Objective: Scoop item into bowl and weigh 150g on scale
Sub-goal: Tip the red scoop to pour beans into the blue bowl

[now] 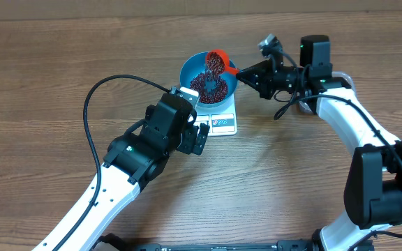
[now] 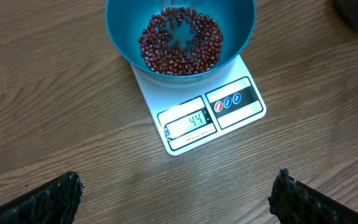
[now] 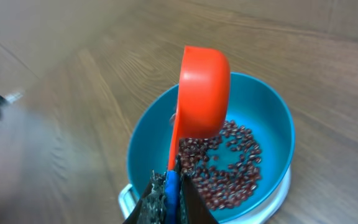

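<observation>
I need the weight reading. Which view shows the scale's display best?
Left wrist: the display faces the camera, digits legible. Overhead shows the scale small, unreadable; right wrist only its corner under the bowl.

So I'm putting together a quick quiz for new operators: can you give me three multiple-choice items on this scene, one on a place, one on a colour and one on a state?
1. Where does the bowl stand?
A) on the scale
B) beside the scale
C) in a gripper

2. What colour is the scoop over the beans?
A) green
B) orange-red
C) white

3. How is the left gripper?
A) open, holding nothing
B) shut on the scoop
C) shut on the bowl

Answers:
1 A: the scale lies right under the bowl in the left wrist view.
2 B: the right wrist view shows it orange-red, held by the right gripper.
3 A: its jaws stand wide apart with nothing between them.
</observation>
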Robot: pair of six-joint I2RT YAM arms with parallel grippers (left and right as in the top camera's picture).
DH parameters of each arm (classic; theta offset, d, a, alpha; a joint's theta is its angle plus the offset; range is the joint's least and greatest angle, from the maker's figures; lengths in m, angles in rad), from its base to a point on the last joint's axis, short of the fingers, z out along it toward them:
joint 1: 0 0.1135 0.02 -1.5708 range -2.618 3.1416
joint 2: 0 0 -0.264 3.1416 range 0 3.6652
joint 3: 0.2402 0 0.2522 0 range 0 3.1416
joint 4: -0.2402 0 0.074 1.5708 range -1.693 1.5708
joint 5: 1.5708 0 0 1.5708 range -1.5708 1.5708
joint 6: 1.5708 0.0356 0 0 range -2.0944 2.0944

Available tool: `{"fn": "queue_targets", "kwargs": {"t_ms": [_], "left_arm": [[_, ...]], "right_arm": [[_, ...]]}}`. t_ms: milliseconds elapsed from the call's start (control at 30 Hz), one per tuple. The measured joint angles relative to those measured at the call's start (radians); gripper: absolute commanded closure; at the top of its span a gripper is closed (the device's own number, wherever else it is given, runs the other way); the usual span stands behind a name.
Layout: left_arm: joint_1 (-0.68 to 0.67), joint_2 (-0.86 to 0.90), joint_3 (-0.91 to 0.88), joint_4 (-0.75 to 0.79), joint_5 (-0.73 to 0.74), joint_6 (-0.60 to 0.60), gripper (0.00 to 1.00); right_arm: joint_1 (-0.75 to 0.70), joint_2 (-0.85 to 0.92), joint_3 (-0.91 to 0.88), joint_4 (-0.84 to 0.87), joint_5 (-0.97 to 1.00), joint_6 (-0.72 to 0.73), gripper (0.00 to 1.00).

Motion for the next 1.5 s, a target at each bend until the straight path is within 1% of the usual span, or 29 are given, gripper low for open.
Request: {"fn": "queue_targets", "kwargs": {"t_ms": [133,400,500,667,1100,1267,1400,1500], "left_arm": [[0.000,0.000,0.000,0.000,0.000,0.000,0.00],[0.000,0.000,0.000,0.000,0.000,0.000,0.00],[0.000,0.000,0.000,0.000,0.000,0.000,0.00],[0.000,0.000,0.000,0.000,0.000,0.000,0.00],[0.000,0.000,0.000,0.000,0.000,0.000,0.00],[0.000,0.000,0.000,0.000,0.000,0.000,0.00],[0.000,0.000,0.000,0.000,0.000,0.000,0.00],[0.000,0.000,0.000,0.000,0.000,0.000,0.00]], "right_arm": [[0.027,0.000,0.000,0.000,0.074,-0.105,0.96],[0.033,0.000,0.000,0.007,0.160,-0.328,0.96],[0.033,0.000,0.000,0.009,0.186,-0.392,0.96],[0.033,0.000,0.000,0.011,0.209,-0.458,0.96],[0.033,-0.001,0.000,0.015,0.221,-0.521,0.96],[0.033,-0.027,0.000,-0.004,0.240,-0.529,0.96],[0.033,-0.076,0.000,-0.033,0.264,-0.523,0.96],[0.033,-0.113,0.000,-0.060,0.296,-0.485,0.96]]}}
